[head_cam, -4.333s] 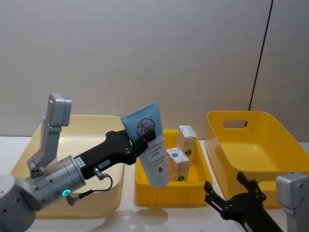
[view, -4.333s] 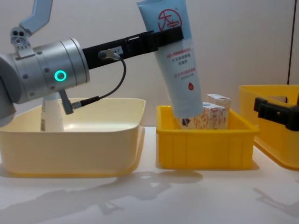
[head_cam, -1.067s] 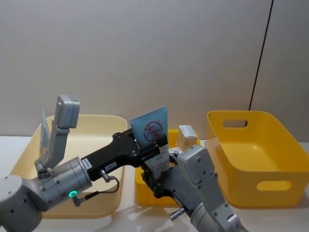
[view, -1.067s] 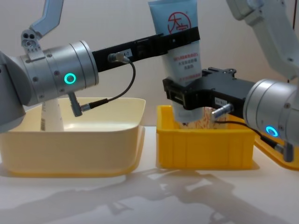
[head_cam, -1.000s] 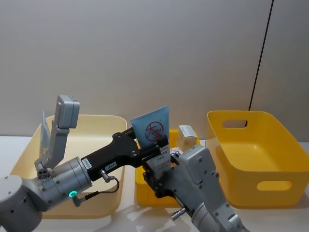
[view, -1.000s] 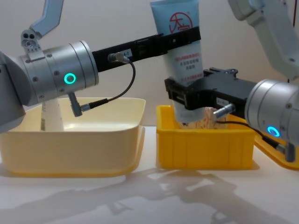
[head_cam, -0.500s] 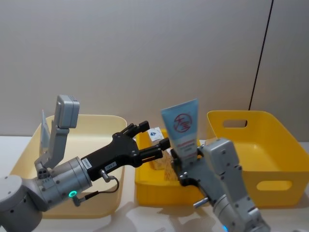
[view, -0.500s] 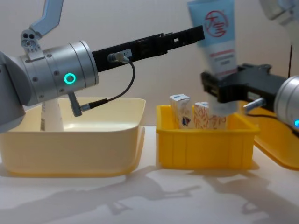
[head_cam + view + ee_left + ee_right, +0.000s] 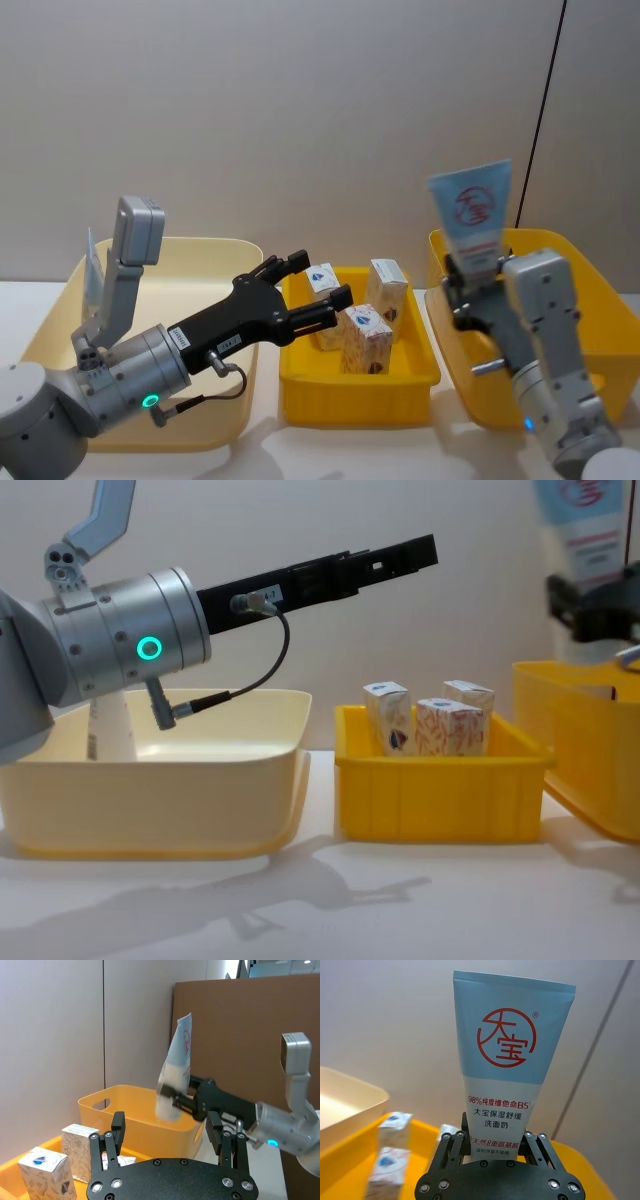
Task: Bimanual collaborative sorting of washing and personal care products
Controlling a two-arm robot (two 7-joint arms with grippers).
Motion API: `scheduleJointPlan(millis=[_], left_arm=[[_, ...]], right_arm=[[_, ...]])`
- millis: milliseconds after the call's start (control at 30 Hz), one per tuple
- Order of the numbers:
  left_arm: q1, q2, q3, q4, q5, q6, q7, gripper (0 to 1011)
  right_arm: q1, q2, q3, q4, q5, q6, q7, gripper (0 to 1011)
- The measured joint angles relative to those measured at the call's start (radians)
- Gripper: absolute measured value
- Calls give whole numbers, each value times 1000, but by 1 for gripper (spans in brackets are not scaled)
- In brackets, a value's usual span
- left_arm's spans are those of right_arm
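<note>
Tube held aloft, right side.
Right hand (image 9: 468,284) clenched on light-blue tube (image 9: 473,215), upright above large yellow bin (image 9: 592,290). Left hand (image 9: 312,281) spread, empty, over small bin (image 9: 360,410) holding three white cartons (image 9: 366,338).

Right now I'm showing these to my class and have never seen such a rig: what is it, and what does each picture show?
It is a robot with two arms, each ending in a two-fingered tool. One picture looks down from its head, one across the table from its chest, and one comes from each wrist. On the table stand a cream tub, a small yellow bin holding three cartons, and a bigger yellow bin. The right tool is shut on a blue tube above the bigger bin. The left tool is open, above the small bin.
</note>
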Motion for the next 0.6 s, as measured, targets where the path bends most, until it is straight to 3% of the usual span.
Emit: scheduleJointPlan(millis=[367,600], left_arm=[[0,0,0,0,0,0,0,1003],[0,0,0,0,0,0,0,1003]], right_arm=[[36,4,81,48,-27,-22,-82,464],[44,3,123,60,-31,24,-105,465]])
